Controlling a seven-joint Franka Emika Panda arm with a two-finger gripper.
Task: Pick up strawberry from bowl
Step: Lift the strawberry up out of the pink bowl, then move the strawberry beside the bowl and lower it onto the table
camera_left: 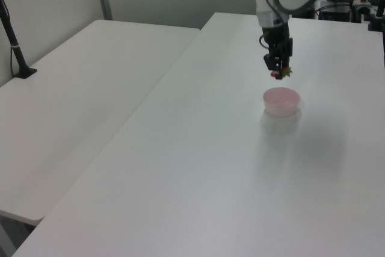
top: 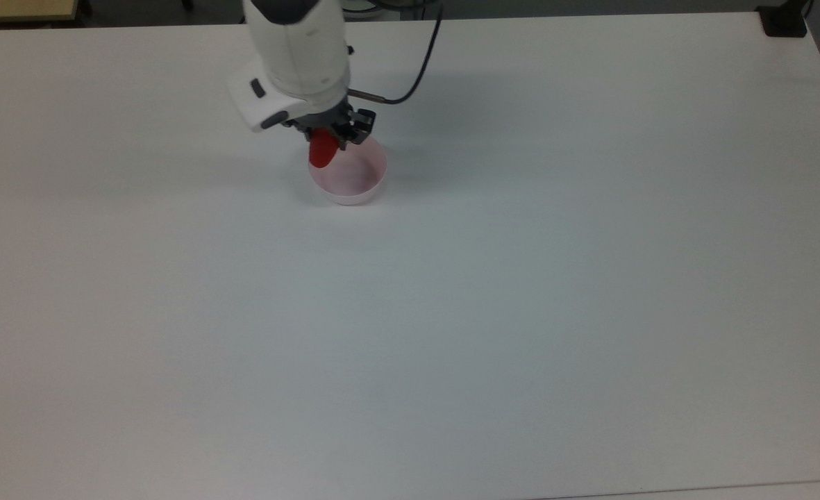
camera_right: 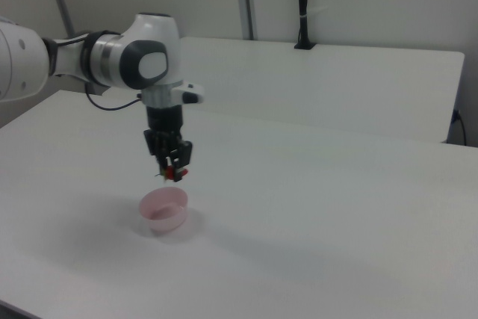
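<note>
The red strawberry (top: 322,151) hangs in the air above the bowl, pinched by my gripper (top: 328,141), which is shut on it. In the left view the strawberry (camera_left: 280,74) shows its green cap below the gripper (camera_left: 277,72), well clear of the rim. The pale pink bowl (top: 354,189) rests on the white table with nothing inside it; it also sits below the fruit in the left view (camera_left: 281,102) and the right view (camera_right: 165,211). In the right view the gripper (camera_right: 173,171) holds the strawberry (camera_right: 174,175) a short way above the bowl.
The white table (top: 521,292) stretches wide around the bowl. A black cable (top: 420,66) loops from the arm. A second white table (camera_left: 78,88) lies at the left view's left, with a black post (camera_left: 15,46) on it.
</note>
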